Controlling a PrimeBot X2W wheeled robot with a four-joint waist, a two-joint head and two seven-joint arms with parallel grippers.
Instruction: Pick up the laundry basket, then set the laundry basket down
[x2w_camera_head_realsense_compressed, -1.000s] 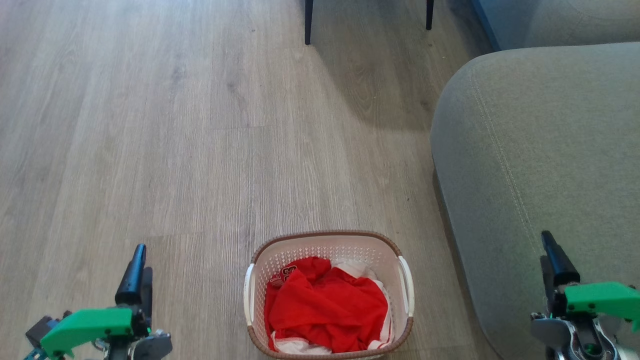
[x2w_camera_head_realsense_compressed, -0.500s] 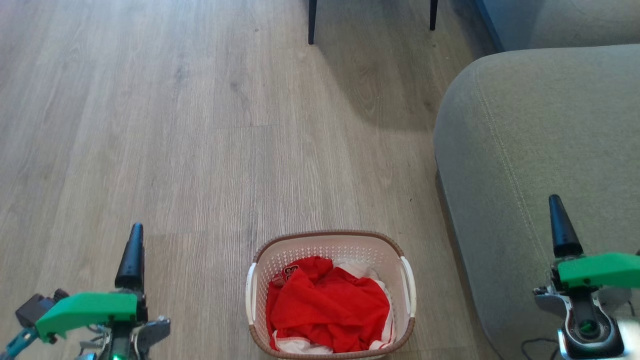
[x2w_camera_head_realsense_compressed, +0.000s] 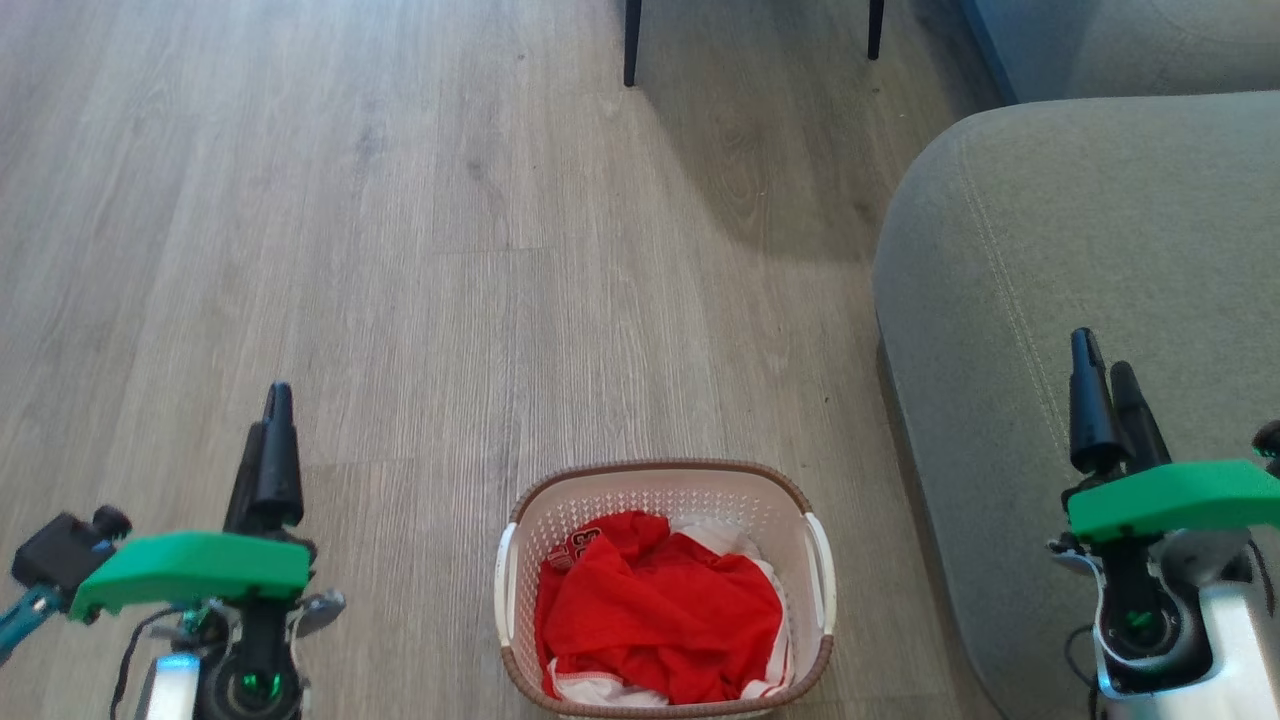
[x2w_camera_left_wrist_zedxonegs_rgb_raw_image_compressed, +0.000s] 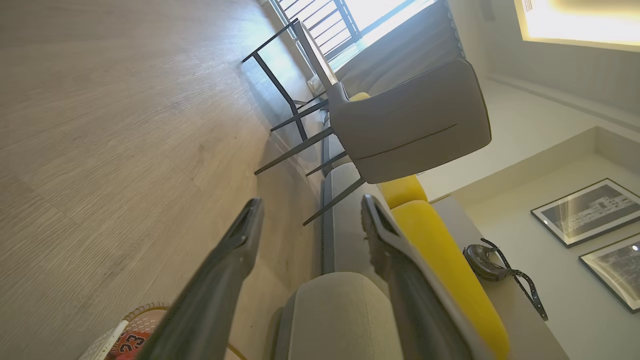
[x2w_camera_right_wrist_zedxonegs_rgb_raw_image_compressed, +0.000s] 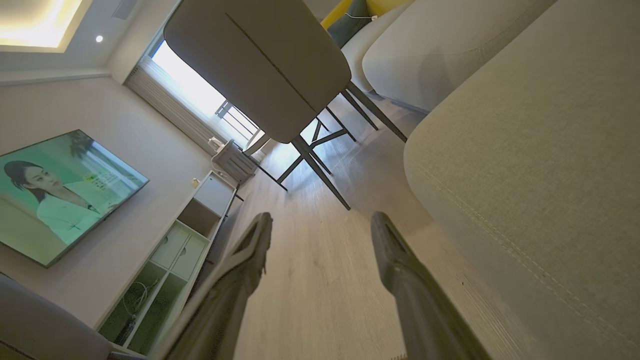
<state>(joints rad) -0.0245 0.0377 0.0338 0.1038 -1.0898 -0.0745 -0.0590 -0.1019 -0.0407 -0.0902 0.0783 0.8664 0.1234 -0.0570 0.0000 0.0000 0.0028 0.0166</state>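
Nearest, the laundry basket (x2w_camera_head_realsense_compressed: 655, 466) sat on the wooden floor (x2w_camera_head_realsense_compressed: 400, 250) between the two arms, with red clothes (x2w_camera_head_realsense_compressed: 655, 610) heaped inside and white handles (x2w_camera_head_realsense_compressed: 503, 585) on its left and right sides. Both pincers had their fingers apart and held nothing. The left pincer (x2w_camera_head_realsense_compressed: 270, 400) hung well to the basket's left, and the right pincer (x2w_camera_head_realsense_compressed: 1100, 352) hung over the grey sofa (x2w_camera_head_realsense_compressed: 1080, 250). For a level lift, each would probably need to drop and close on its own handle together. The sofa stood near the basket's right side, leaving that arm less room. Farther off, dark chair legs (x2w_camera_head_realsense_compressed: 632, 40) looked clear of the work.
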